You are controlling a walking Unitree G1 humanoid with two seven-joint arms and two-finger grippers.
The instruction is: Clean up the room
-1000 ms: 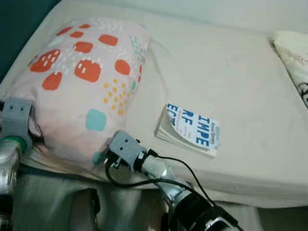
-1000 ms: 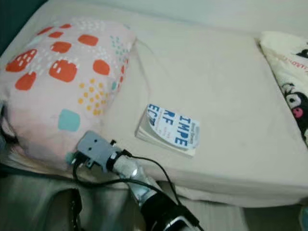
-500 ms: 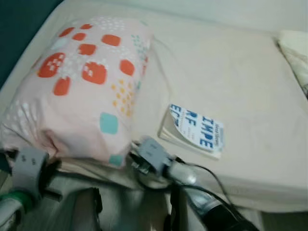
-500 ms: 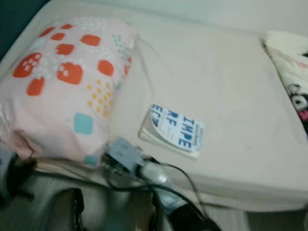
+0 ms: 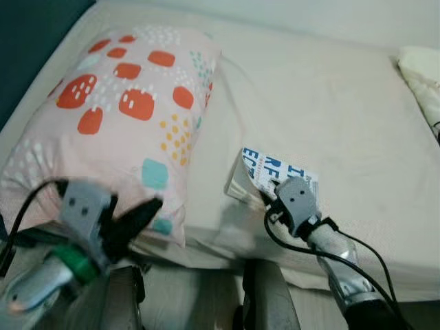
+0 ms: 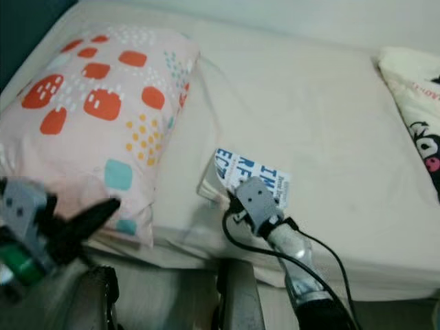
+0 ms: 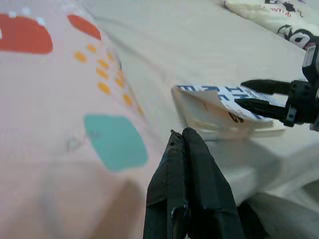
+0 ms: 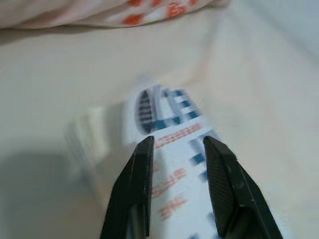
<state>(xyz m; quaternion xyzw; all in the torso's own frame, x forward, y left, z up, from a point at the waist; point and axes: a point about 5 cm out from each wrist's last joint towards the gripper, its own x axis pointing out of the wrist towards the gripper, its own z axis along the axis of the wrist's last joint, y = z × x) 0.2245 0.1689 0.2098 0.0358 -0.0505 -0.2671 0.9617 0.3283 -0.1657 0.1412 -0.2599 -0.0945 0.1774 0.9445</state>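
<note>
White/blue paperback book [image 5: 271, 175] flat on bed [image 5: 330, 103], cover curling.

Both arms are silver tubes with grey boxy wrist blocks. Left end effector [image 5: 141, 212] and right end effector [image 8: 178, 186] have long black fingers; looping black cables, green ring on the left wrist.

A bedroom in a home: cream-sheeted bed [image 5: 330, 89], patterned pillow [image 5: 117, 117] at its left edge, cartoon-print bedding [image 6: 412, 103] at the right edge.
</note>
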